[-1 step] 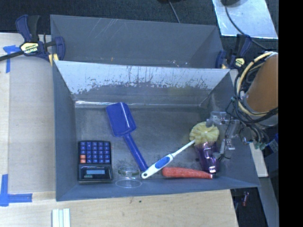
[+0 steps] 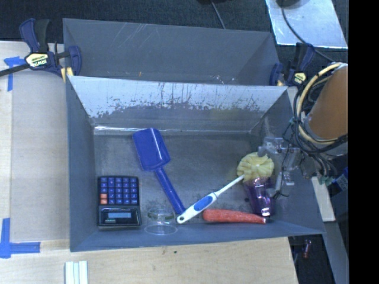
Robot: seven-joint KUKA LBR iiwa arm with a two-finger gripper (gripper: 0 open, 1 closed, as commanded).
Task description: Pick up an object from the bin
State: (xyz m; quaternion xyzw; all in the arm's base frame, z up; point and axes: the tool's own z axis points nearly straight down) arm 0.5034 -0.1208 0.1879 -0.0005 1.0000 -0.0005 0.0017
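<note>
My gripper is low at the bin's right wall, just right of the pale yellow head of a dish brush. The brush's white and blue handle runs down-left towards the front wall. A purple translucent thing lies directly below the brush head, close under the gripper's lower end; whether they touch I cannot make out. An orange-red carrot-shaped thing lies along the front wall beside it.
A blue scoop lies in the middle of the floor. A dark calculator with blue keys sits at the front left. A small clear cup rests near the scoop's handle end. The arm's orange cover and cables hang over the right rim.
</note>
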